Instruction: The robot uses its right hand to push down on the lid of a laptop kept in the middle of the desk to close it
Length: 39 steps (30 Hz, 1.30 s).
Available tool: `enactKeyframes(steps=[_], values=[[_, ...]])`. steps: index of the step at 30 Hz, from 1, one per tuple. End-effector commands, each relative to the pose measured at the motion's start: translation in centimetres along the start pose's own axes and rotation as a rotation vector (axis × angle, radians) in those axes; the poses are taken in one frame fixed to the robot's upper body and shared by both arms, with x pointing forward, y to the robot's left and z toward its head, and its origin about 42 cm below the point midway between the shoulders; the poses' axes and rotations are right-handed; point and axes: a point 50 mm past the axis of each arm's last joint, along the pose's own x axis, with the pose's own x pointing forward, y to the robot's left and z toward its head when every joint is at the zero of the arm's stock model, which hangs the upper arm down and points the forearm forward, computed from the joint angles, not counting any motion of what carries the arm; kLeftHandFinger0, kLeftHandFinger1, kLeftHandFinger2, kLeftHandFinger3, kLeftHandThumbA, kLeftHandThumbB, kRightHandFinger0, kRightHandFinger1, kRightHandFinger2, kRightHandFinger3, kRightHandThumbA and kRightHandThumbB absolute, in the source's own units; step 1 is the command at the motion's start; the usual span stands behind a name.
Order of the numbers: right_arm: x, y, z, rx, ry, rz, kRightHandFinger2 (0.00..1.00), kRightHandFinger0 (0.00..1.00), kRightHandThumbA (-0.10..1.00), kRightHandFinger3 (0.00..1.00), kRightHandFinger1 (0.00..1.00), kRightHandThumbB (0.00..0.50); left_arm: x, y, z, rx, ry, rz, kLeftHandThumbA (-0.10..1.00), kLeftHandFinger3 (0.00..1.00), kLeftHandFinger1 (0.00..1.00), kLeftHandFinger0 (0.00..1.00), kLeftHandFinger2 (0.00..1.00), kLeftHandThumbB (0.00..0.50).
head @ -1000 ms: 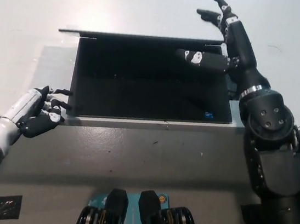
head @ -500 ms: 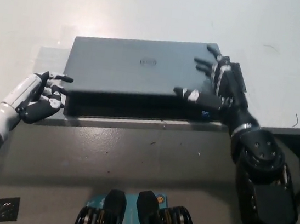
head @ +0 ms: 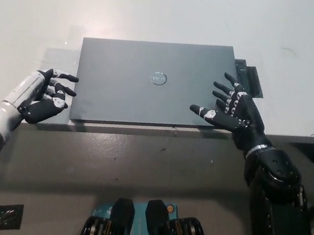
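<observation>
Laptop (head: pixel 149 84) is our landmark: it lies shut and flat on the white desk (head: pixel 160 8), its grey lid facing up and its front edge running along the desk's near edge. Nearest to us, at the laptop's front right corner, we see the black right hand (head: pixel 233 112) resting palm down on the lid, fingers spread apart and holding nothing; its forearm drops off the near edge of the desk below that corner. At the laptop's front left corner sits the white left hand (head: pixel 41 96), just beside the lid's left edge, its fingers loosely curled and apart, with nothing in them; whether the fingertips touch the laptop's side we cannot tell. Moving farther in, near the middle of the lid, we find a small round logo (head: pixel 158 78); its lettering is too small for us to read. Beyond the right hand, a dark flat object (head: pixel 249 78) pokes out from under the laptop's far right corner.
</observation>
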Motion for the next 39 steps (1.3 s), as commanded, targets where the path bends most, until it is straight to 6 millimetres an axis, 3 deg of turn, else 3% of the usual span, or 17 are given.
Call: enactKeyframes(steps=[1,7,11,13,16,18,19,20,24,27,29,30,33,35,39], values=[[-0.4,-0.2,-2.1,0.050,0.100,-0.027,0.88,1.00,1.00,1.00,0.88,0.239,0.5,1.8,1.6,0.053,-0.055,0.024,0.02,0.68,0.45,0.39,0.56,0.000],[-0.7,0.1,-2.0,0.058,0.086,0.004,0.91,1.00,1.00,1.00,0.90,0.218,0.3,1.7,1.4,0.048,-0.041,0.027,0.02,0.68,0.45,0.39,0.56,0.002],[-1.4,-0.3,-0.1,0.053,0.016,0.030,0.88,1.00,1.00,1.00,0.89,0.235,0.2,1.7,1.3,0.047,-0.041,0.023,0.02,0.67,0.44,0.38,0.55,0.000],[-1.9,-0.6,1.8,0.075,-0.055,0.028,0.84,0.94,1.00,1.00,0.85,0.256,-0.2,1.7,1.0,0.041,-0.045,0.025,0.01,0.67,0.44,0.37,0.55,0.000],[-3.8,-2.0,4.6,0.091,-0.178,0.036,0.84,1.00,1.00,1.00,0.86,0.272,-0.3,1.7,0.8,0.037,-0.035,0.029,0.00,0.68,0.44,0.37,0.57,0.003],[-5.6,-3.3,6.5,0.103,-0.267,0.030,0.84,0.96,1.00,1.00,0.86,0.276,-0.4,1.7,0.8,0.025,-0.028,0.032,-0.01,0.69,0.43,0.35,0.55,0.000],[-6.1,-3.6,7.0,0.105,-0.288,0.026,0.81,0.92,1.00,1.00,0.83,0.386,-0.4,1.6,0.7,0.023,-0.025,0.032,-0.01,0.69,0.41,0.33,0.55,0.000],[-7.0,-4.0,7.5,0.110,-0.316,0.021,0.82,0.94,1.00,0.99,0.83,0.296,-0.5,1.6,0.6,0.011,-0.025,0.031,-0.03,0.70,0.42,0.33,0.55,0.000],[-10.3,-5.8,8.8,0.097,-0.396,-0.016,0.80,0.93,1.00,0.96,0.82,0.316,-0.8,1.5,0.2,-0.013,-0.020,0.039,-0.07,0.69,0.41,0.33,0.56,0.000],[-13.5,-8.1,8.7,0.110,-0.423,-0.049,0.86,1.00,1.00,1.00,0.88,0.251,-1.0,1.5,-0.1,-0.030,-0.018,0.048,-0.08,0.68,0.42,0.34,0.57,0.000],[-14.2,-8.6,8.7,0.120,-0.424,-0.058,0.86,1.00,1.00,1.00,0.87,0.236,-1.0,1.5,-0.2,-0.014,-0.018,0.048,-0.07,0.68,0.43,0.35,0.57,0.000],[-14.8,-9.2,8.4,0.122,-0.421,-0.068,0.87,0.99,1.00,1.00,0.88,0.263,-1.0,1.6,-0.2,-0.003,-0.016,0.049,-0.06,0.69,0.43,0.36,0.58,0.000],[-16.5,-10.7,7.0,0.138,-0.402,-0.111,0.90,1.00,1.00,1.00,0.91,0.275,-0.9,1.5,-0.3,0.006,-0.012,0.052,-0.04,0.69,0.46,0.40,0.59,0.000],[-17.6,-11.6,5.2,0.164,-0.365,-0.176,0.90,1.00,1.00,1.00,0.91,0.238,-1.0,1.5,-0.2,0.002,-0.009,0.056,-0.05,0.69,0.46,0.40,0.60,0.000],[-18.6,-12.8,2.9,0.196,-0.308,-0.241,0.90,1.00,1.00,1.00,0.93,0.233,-1.0,1.4,-0.1,-0.009,-0.008,0.069,-0.07,0.69,0.45,0.37,0.58,0.010]])
